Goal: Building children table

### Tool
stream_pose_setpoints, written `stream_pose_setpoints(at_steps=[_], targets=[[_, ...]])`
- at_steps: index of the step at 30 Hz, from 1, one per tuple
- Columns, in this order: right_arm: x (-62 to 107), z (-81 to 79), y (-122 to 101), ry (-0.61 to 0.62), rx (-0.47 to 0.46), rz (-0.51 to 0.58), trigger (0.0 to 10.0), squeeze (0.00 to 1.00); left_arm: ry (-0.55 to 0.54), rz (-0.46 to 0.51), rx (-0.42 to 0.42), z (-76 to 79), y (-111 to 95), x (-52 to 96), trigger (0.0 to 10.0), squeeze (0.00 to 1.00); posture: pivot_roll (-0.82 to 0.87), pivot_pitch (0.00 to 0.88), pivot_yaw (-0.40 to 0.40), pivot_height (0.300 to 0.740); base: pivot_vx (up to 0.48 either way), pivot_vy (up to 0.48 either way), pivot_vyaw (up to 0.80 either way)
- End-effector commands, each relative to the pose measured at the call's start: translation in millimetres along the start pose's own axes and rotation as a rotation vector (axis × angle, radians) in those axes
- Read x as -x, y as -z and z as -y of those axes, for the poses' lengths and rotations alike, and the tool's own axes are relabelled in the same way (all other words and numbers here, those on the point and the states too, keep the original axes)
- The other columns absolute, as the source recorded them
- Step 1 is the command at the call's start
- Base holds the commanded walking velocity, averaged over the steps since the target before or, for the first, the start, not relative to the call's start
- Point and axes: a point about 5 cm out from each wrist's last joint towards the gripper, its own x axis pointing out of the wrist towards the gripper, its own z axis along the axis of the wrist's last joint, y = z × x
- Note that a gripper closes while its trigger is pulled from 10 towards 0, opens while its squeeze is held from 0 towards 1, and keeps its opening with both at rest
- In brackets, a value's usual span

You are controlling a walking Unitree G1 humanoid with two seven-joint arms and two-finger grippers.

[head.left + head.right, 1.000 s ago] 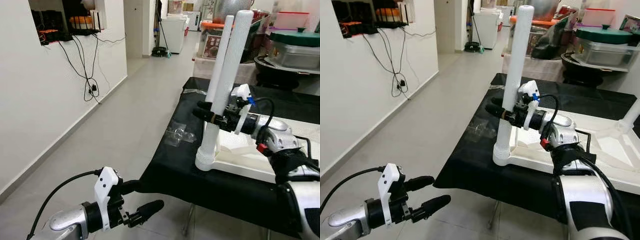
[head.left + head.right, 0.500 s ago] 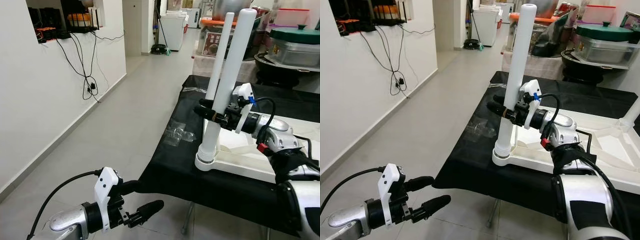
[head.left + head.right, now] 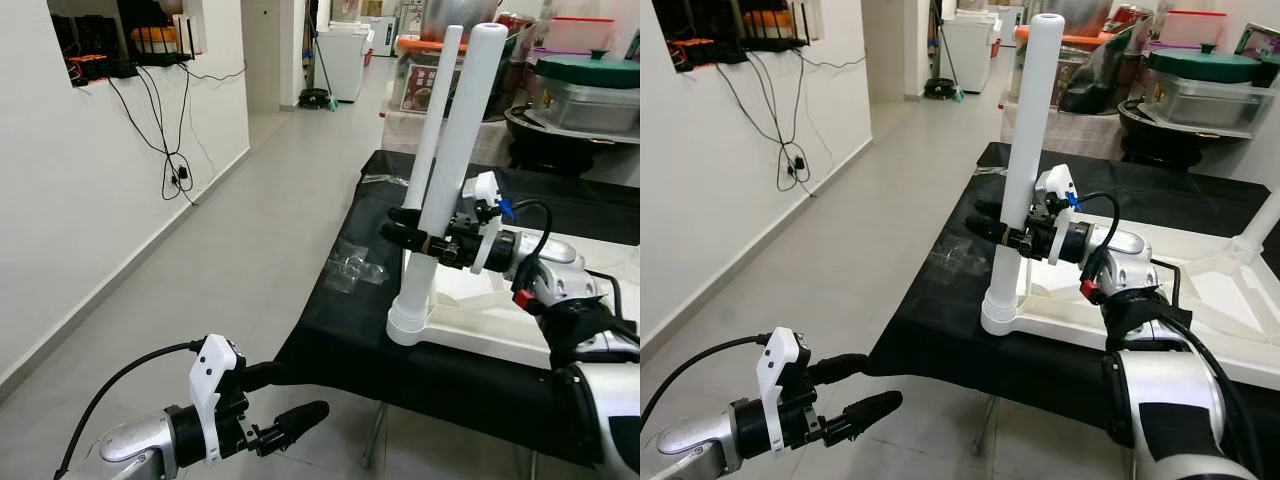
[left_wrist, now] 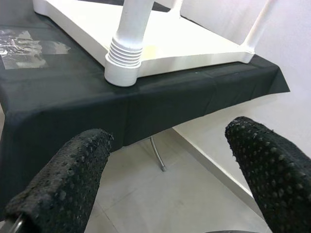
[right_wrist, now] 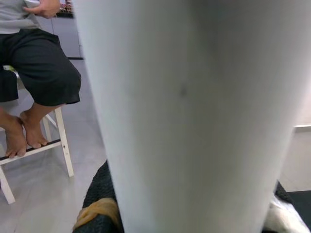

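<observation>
My right gripper (image 3: 418, 238) clamps white leg (image 3: 455, 150) upright, seating it in tabletop (image 3: 1200, 300) socket (threads showing). Left gripper (image 3: 285, 400) spread, empty, low, idle.

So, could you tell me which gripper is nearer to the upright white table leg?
The right. The right gripper is clamped on the white table leg at mid-height; the left gripper hangs open, low off the black-covered table's edge.

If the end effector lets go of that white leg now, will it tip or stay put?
The white leg likely stays: its ribbed base sits in the corner socket of the upturned tabletop. It looks like stiff, light plastic. It is tall, so a sideways knock could lever it if loose. The right end effector grips mid-height.
</observation>
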Motion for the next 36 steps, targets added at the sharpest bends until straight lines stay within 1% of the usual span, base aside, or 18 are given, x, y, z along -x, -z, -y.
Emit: stream_pose_setpoints(at_steps=[1, 4, 6, 7, 11, 14, 18, 19, 23, 24, 26, 27, 36], targets=[[-6.4, -12.7, 26, -0.082, -0.139, -0.031, 0.0, 0.0, 0.0, -0.006, 0.013, 0.4, 1, 1.0, 10.0, 1.0, 0.11, 0.0, -0.065, 0.74, 0.0, 0.0, 0.0], [-8.3, -14.5, 26, -0.104, -0.166, -0.011, 0.0, 0.0, -0.001, -0.006, 0.015, 0.2, 1, 1.2, 10.0, 1.0, 0.1, 0.0, -0.064, 0.74, 0.0, 0.0, 0.0], [-11.6, -18.5, 25, -0.164, -0.216, 0.02, 0.0, 0.0, -0.001, -0.005, 0.02, -0.1, 1, 1.3, 10.0, 1.0, 0.1, 0.0, -0.064, 0.74, 0.0, 0.0, 0.0], [-11.6, -18.5, 25, -0.164, -0.216, 0.02, 0.0, 0.0, -0.001, -0.005, 0.02, -0.1, 1, 1.3, 10.0, 1.0, 0.1, 0.0, -0.064, 0.74, 0.0, 0.0, 0.0], [-16.1, -23.3, 24, -0.226, -0.222, 0.03, 0.0, 0.0, 0.004, -0.004, 0.026, 0.1, 1, 0.2, 10.0, 1.0, 0.1, 0.0, -0.062, 0.74, 0.0, 0.0, 0.0], [-18.1, -24.2, 23, -0.241, -0.223, 0.033, 0.0, 0.0, 0.003, -0.007, 0.027, 0.1, 2, 0.1, 10.0, 1.0, 0.1, 0.0, -0.066, 0.74, 0.0, 0.0, 0.0], [-18.5, -24.3, 23, -0.243, -0.223, 0.033, 0.0, 0.0, 0.001, -0.008, 0.026, 0.0, 2, 0.1, 10.0, 1.0, 0.1, 0.0, -0.066, 0.74, 0.0, 0.0, 0.0], [-19.6, -25.4, 28, -0.231, -0.22, 0.014, 0.0, 0.0, -0.005, -0.01, 0.027, 0.3, 3, 0.4, 10.0, 1.0, 0.1, 0.0, -0.07, 0.74, 0.0, 0.0, 0.0], [-20.0, -25.7, 30, -0.224, -0.22, 0.008, 0.0, 0.0, -0.007, -0.01, 0.028, 0.3, 4, 0.7, 10.0, 1.0, 0.1, 0.0, -0.07, 0.74, 0.0, 0.0, 0.0], [-21.3, -25.1, 35, -0.186, -0.232, -0.003, 0.0, 0.0, -0.016, -0.011, 0.028, 0.6, 4, 1.4, 10.0, 1.0, 0.11, 0.0, -0.08, 0.74, 0.0, 0.0, 0.0], [-21.8, -25.0, 36, -0.174, -0.236, -0.006, 0.0, 0.0, -0.018, -0.012, 0.027, 0.7, 5, 1.7, 10.0, 1.0, 0.11, 0.0, -0.08, 0.74, 0.0, 0.0, 0.0], [-22.7, -25.1, 37, -0.168, -0.238, -0.012, 0.0, 0.0, -0.02, -0.012, 0.028, 1.4, 5, 1.9, 10.0, 1.0, 0.13, 0.0, -0.093, 0.74, 0.0, 0.0, 0.0], [-26.8, -26.6, 37, -0.187, -0.228, -0.03, 0.0, 0.0, -0.026, -0.009, 0.035, 3.9, 6, 3.6, 10.0, 1.0, 0.13, 0.0, -0.1, 0.74, 0.0, 0.0, 0.0]])
